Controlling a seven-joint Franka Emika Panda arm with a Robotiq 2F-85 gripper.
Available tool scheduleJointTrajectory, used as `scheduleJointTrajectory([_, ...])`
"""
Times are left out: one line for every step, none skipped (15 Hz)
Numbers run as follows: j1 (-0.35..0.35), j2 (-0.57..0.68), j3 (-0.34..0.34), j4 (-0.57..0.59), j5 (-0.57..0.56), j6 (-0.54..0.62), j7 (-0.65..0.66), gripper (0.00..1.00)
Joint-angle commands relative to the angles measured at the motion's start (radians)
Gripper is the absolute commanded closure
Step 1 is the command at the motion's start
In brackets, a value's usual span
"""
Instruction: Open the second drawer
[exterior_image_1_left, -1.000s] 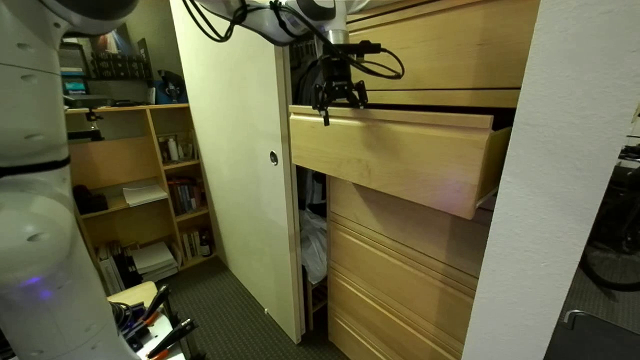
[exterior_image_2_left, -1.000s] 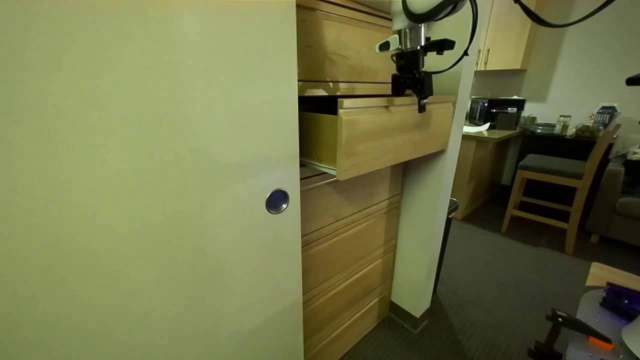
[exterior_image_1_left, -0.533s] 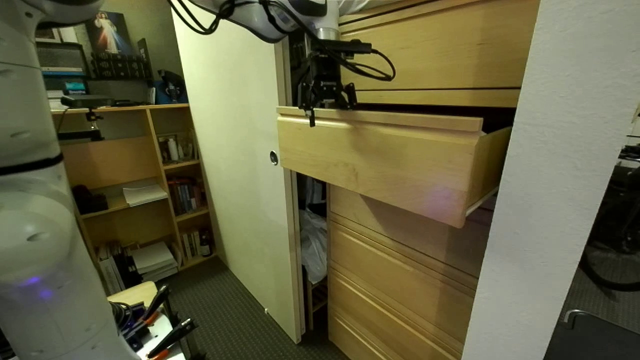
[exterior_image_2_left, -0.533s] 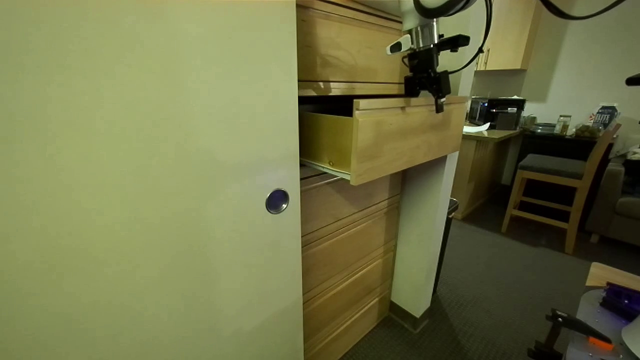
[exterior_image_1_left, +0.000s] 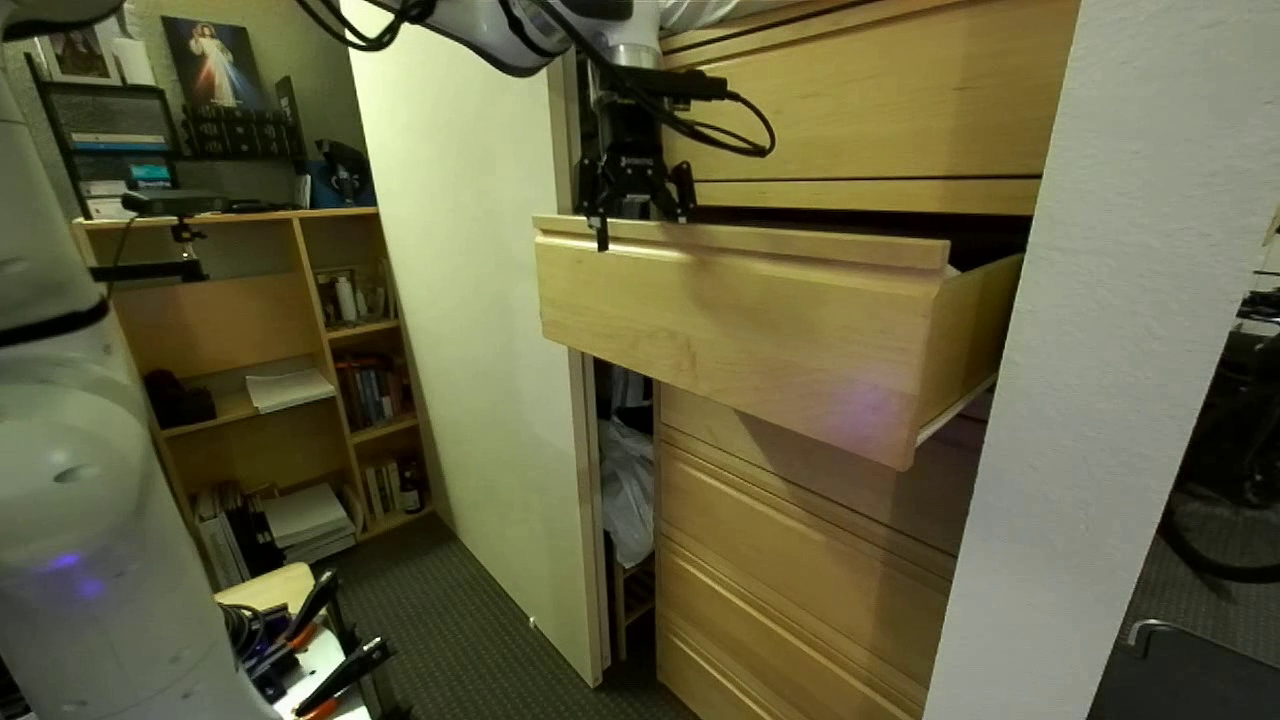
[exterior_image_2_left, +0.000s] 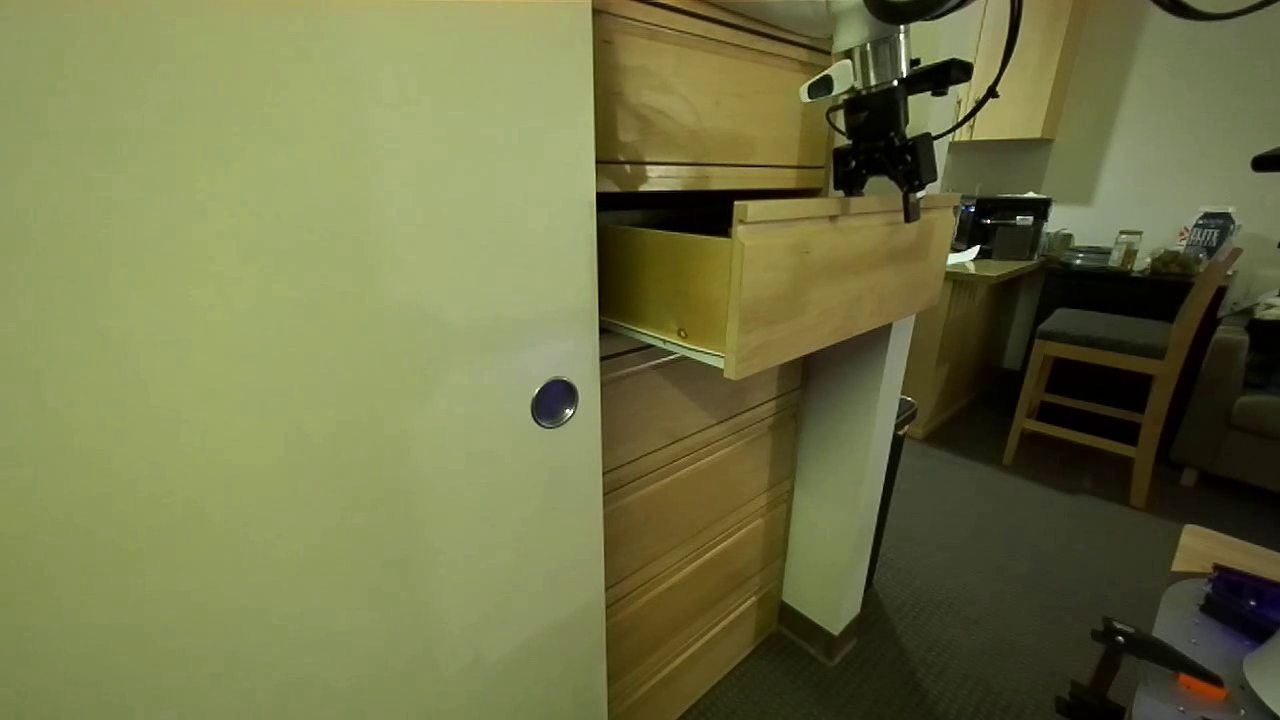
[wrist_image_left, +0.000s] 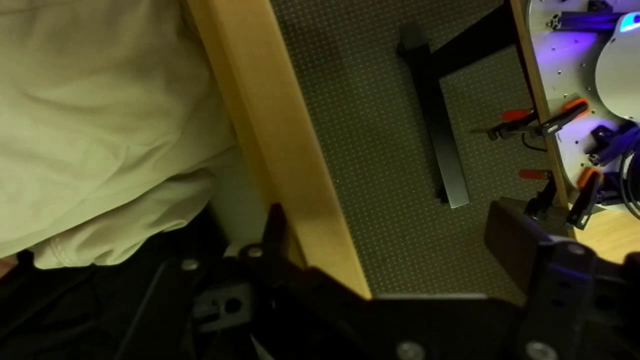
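Observation:
The second drawer, of light blond wood with a flat handleless front (exterior_image_1_left: 735, 345), stands pulled well out of the cabinet in both exterior views (exterior_image_2_left: 840, 285). My gripper (exterior_image_1_left: 643, 222) points down over its top edge, near the end by the cream door; it also shows in an exterior view (exterior_image_2_left: 882, 198). In the wrist view the gripper (wrist_image_left: 390, 232) is open, its fingers wide apart. One finger is inside the drawer against or close behind the front panel (wrist_image_left: 287, 135); the other hangs outside, apart from the panel. Beige cloth (wrist_image_left: 100, 125) and dark cloth lie in the drawer.
Matching shut drawer fronts are above (exterior_image_1_left: 890, 90) and below (exterior_image_1_left: 800, 520). A tall cream door panel (exterior_image_1_left: 460, 300) stands beside the drawer. A white wall end (exterior_image_1_left: 1110, 360) is on the opposite side. A table with clamps (exterior_image_1_left: 345, 675) stands by the robot base.
The second drawer has slid further out of the cabinet. My gripper has moved outward with it, one finger staying behind the front panel and the fingers staying apart.

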Motion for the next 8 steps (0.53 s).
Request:
scheduleJointTrajectory([-0.004,-0.087,-0.008,-0.079,-0.022,-0.001,-0.051,0.00])
scheduleJointTrajectory([-0.003,-0.102,-0.011,-0.089,-0.022,0.000,-0.058,0.00])
scheduleJointTrajectory([-0.003,-0.113,-0.013,-0.097,-0.023,0.000,-0.062,0.00])
scheduleJointTrajectory([-0.002,-0.126,-0.015,-0.107,-0.022,-0.002,-0.070,0.00])
scheduleJointTrajectory([-0.001,-0.136,-0.017,-0.113,-0.023,-0.005,-0.075,0.00])
scheduleJointTrajectory([0.001,-0.149,-0.018,-0.123,-0.023,-0.009,-0.083,0.00])
scheduleJointTrajectory([0.002,-0.158,-0.019,-0.130,-0.022,-0.011,-0.089,0.00])
scheduleJointTrajectory([0.003,-0.170,-0.021,-0.139,-0.021,-0.017,-0.099,0.00])
